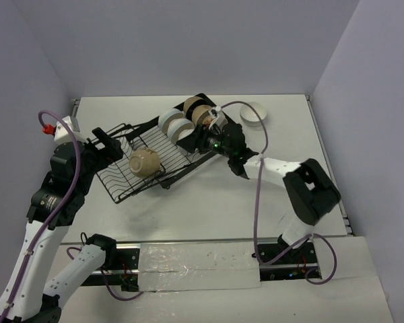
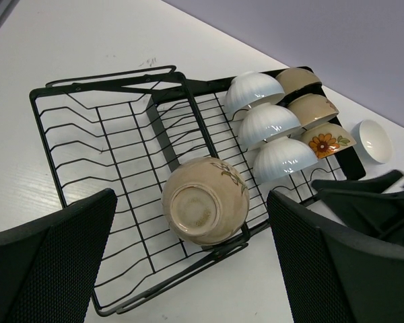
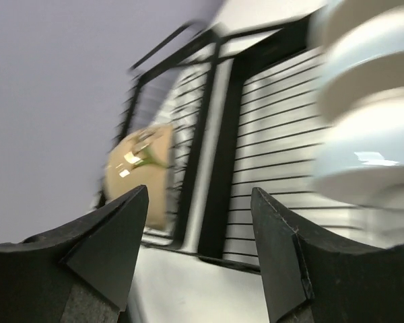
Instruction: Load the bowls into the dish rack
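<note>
- My right pincer (image 3: 200,202) is spread with nothing between its jaws. It sits at the near right edge of the large black wire dish rack (image 1: 124,183).
- My left pincer (image 2: 188,202) is spread wide and empty, and it hovers above the rack's left section.
- Just beside the right pincer, three white ribbed ceramic bowls (image 2: 269,124) stand on edge in a row among the tines. Two tan ceramic bowls (image 2: 297,81) and an orange-flowered bowl (image 2: 326,141) make up the row behind them.
- A tan-brown ceramic bowl (image 2: 205,200) lies tipped in the left section, its foot ring facing my left camera.
- One small plain white ceramic bowl (image 1: 253,112) sits upright on the white desk (image 1: 209,208), near the rack's far right end and not touching it. It is the only one I see not loaded.
- I judge that bowl light, rigid and glazed-slick, and likely to chip if knocked. I would pinch its rim wall, one jaw inside and one outside, and press gently.
</note>
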`<action>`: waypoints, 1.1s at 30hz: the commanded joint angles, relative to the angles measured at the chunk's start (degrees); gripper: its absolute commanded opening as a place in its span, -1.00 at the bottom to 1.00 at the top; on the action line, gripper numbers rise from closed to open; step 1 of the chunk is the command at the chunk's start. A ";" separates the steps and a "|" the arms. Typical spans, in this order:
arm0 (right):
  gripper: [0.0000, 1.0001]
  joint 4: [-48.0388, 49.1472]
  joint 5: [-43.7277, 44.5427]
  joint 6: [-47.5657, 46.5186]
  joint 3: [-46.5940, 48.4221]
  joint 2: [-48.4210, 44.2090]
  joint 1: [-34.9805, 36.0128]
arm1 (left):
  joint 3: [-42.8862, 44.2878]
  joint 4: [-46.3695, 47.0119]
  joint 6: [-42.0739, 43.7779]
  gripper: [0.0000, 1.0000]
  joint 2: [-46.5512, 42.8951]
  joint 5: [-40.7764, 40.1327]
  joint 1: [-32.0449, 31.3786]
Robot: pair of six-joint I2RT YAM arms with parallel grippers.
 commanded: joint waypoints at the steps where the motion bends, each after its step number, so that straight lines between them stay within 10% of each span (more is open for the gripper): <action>1: 0.42 -19.72 12.99 -11.23 2.26 -8.53 -4.07 | -0.23 2.54 0.42 0.99 0.80 0.67 -0.06; 7: 0.45 -43.90 31.81 -13.97 12.10 -10.93 -14.35 | -0.93 4.65 1.39 0.98 2.03 1.02 -0.06; 15: 0.43 -57.34 31.30 -8.26 28.95 3.74 -30.98 | -1.81 7.72 2.79 0.98 4.32 2.08 -0.06; 33: 0.01 -59.65 28.23 -5.36 48.76 28.45 -34.32 | -0.49 8.69 8.86 0.99 7.75 6.29 -0.06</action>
